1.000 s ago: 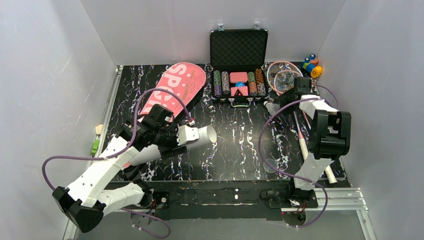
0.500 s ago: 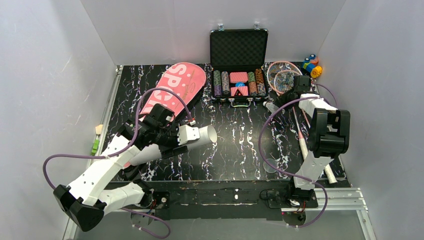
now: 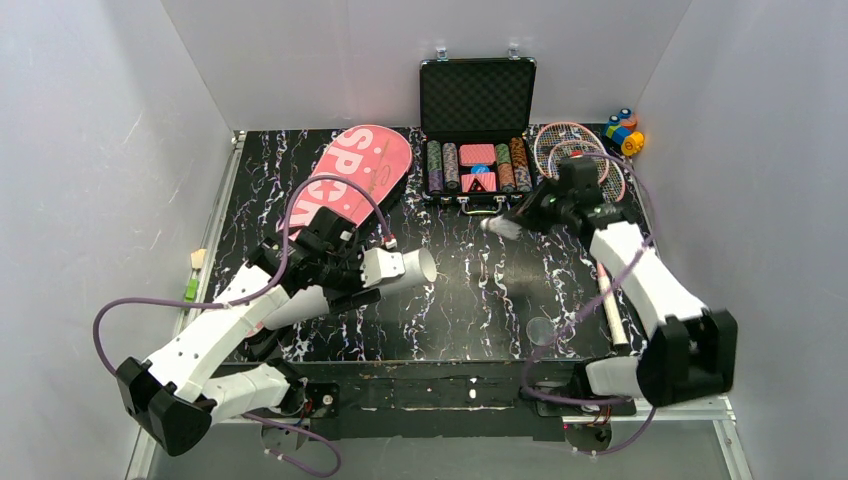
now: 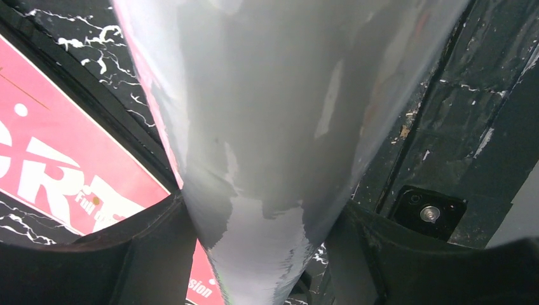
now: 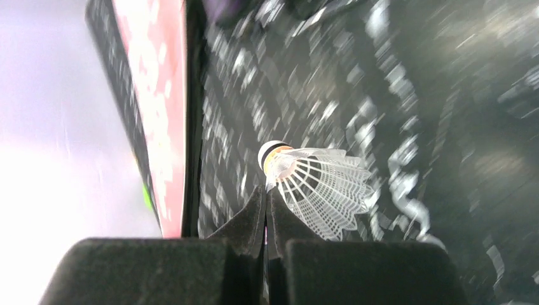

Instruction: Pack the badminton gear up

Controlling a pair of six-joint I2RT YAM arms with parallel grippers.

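**Tube in the left arm, shuttlecock in the right**

The left fingers point(image 4: 149, 254) clamp the long white tube point(image 3: 415, 268) from both sides. The tube slants across the front left of the worktop point(image 3: 470, 300), and its open mouth points right toward the middle. The pink bag point(image 3: 355, 170) lies flat at the back left, partly under that arm.

The right fingers point(image 5: 245, 222) are pressed almost together and pinch a white shuttlecock point(image 5: 321, 184) at the edge of its skirt, just behind the cork. The right wrist view is blurred. Seen from above, the shuttlecock hangs just in front of the open black case point(image 3: 477, 100) of poker chips, apart from the tube's mouth.

The two pink rackets point(image 3: 555, 140) lie along the right side. Their heads are beside the case, near the toy blocks point(image 3: 622, 130).
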